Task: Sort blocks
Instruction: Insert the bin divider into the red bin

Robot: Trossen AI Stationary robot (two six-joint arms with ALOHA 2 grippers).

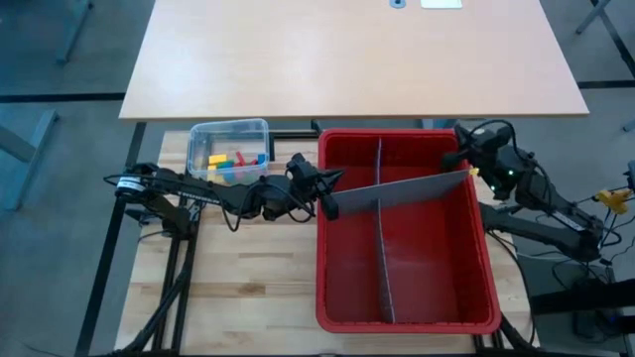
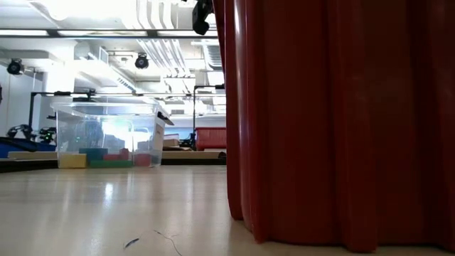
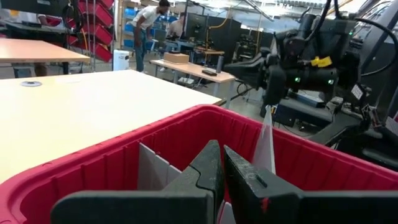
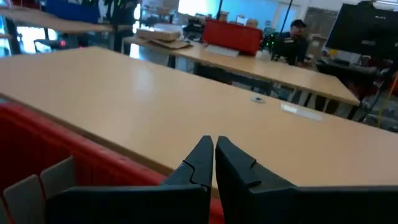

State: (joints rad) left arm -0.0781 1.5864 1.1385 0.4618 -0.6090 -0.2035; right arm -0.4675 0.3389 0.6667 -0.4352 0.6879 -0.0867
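The blocks (image 1: 230, 159), yellow, red, green and blue, lie in a clear tub (image 1: 203, 139) at the far left; the low view shows them (image 2: 106, 158) on the tub's floor. A red bin (image 1: 327, 288) holds a grey divider (image 1: 382, 268) that runs from near to far. A second grey divider panel (image 1: 407, 190) spans the bin crosswise above it. My left gripper (image 1: 330, 205) is shut on nothing beside the panel's left end. My right gripper (image 1: 464, 161) hovers shut by the panel's right end (image 1: 464, 178); nothing shows between its fingers (image 4: 214, 142). My left gripper holds nothing between its two fingers, coming level from the table's left, over the bin's left wall. The panel stands on edge and reaches away toward the bin's right wall (image 3: 266, 146). My right gripper: whether it touches the panel's right end, I cannot tell.
A large tan table (image 1: 347, 59) stands beyond the worktable's far edge. Bare wooden tabletop (image 1: 248, 288) lies near left of the bin. The red bin's wall (image 2: 320, 121) fills the right half of the low view. People stand far off in the room.
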